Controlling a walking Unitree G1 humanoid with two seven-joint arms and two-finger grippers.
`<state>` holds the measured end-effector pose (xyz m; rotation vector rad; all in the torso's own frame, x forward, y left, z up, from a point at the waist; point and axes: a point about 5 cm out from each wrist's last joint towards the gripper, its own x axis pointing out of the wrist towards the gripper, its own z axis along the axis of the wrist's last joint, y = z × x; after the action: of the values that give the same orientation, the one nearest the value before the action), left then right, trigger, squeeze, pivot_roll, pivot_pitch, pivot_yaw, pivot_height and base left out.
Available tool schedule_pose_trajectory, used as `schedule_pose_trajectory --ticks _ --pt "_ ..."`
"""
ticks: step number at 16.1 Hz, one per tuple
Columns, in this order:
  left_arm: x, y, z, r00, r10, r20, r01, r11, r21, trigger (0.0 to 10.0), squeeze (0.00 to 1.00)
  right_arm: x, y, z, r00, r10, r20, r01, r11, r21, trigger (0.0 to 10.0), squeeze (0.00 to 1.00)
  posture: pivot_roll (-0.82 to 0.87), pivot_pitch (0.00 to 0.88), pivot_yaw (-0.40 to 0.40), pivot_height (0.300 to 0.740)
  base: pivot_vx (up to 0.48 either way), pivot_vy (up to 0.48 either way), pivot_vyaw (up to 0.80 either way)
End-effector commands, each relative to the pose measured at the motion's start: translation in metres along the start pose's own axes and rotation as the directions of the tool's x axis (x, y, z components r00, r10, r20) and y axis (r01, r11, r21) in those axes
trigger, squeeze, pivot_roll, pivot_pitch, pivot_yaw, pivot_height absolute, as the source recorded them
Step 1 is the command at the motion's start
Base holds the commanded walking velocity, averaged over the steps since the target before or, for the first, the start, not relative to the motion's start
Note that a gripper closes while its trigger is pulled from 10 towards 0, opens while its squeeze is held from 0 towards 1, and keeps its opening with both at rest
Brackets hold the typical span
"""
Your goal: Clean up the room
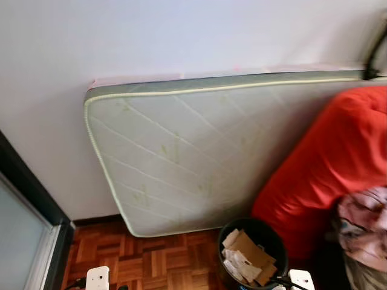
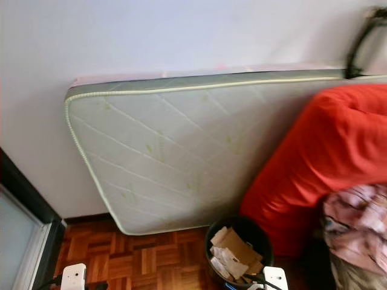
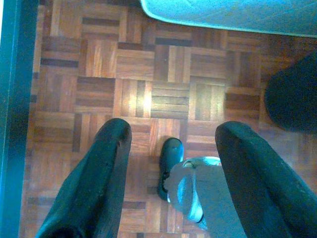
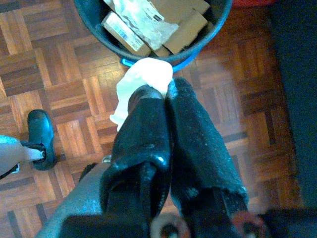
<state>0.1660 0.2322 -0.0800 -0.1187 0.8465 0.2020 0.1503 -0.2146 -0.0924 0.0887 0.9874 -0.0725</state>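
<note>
White crumpled paper (image 4: 143,82) sits pinched between the clenched fingers of the right tool (image 4: 166,96), just short of the black bin (image 4: 94,20) of cardboard scraps (image 4: 143,22) — its far rim cut off. Left tool (image 3: 171,136) hangs released over parquet floor (image 3: 99,74); a mattress (image 1: 199,151) edge lies beyond it.
</note>
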Motion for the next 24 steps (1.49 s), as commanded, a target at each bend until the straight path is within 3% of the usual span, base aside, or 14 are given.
schedule_pose_trajectory --ticks 1,12,19,22,24 --pt "0.001 0.000 0.001 1.000 -0.004 -0.004 0.004 1.000 0.010 10.0 0.00 0.000 -0.001 0.002 1.000 -0.006 0.014 0.006 1.000 0.011 10.0 0.00 0.13 0.000 -0.043 0.740 0.262 0.000 0.00" --pt "0.002 -0.002 0.006 1.000 -0.017 0.023 0.016 1.000 0.013 10.0 0.00 0.000 0.001 0.004 0.999 0.021 0.038 -0.021 1.000 0.011 10.0 0.00 0.12 0.000 -0.040 0.740 0.191 0.000 0.00" --pt "0.006 -0.010 0.041 0.979 -0.076 0.188 0.071 0.997 0.032 10.0 0.00 -0.001 0.007 0.009 0.988 0.099 0.120 -0.103 0.994 0.028 10.0 0.00 0.14 0.045 -0.015 0.740 0.000 0.000 0.00" --pt "0.004 -0.013 0.067 0.938 -0.117 0.326 0.104 0.993 0.056 10.0 0.00 -0.004 0.003 0.006 0.984 0.063 0.167 -0.078 0.993 0.085 10.0 0.00 0.16 0.095 -0.010 0.740 0.000 0.000 0.00" --pt "0.002 -0.018 0.072 0.916 -0.133 0.379 0.121 0.991 0.056 10.0 0.00 -0.006 -0.001 0.003 0.982 0.054 0.183 -0.073 0.992 0.099 10.0 0.00 0.17 0.128 -0.016 0.740 0.000 0.000 0.00"
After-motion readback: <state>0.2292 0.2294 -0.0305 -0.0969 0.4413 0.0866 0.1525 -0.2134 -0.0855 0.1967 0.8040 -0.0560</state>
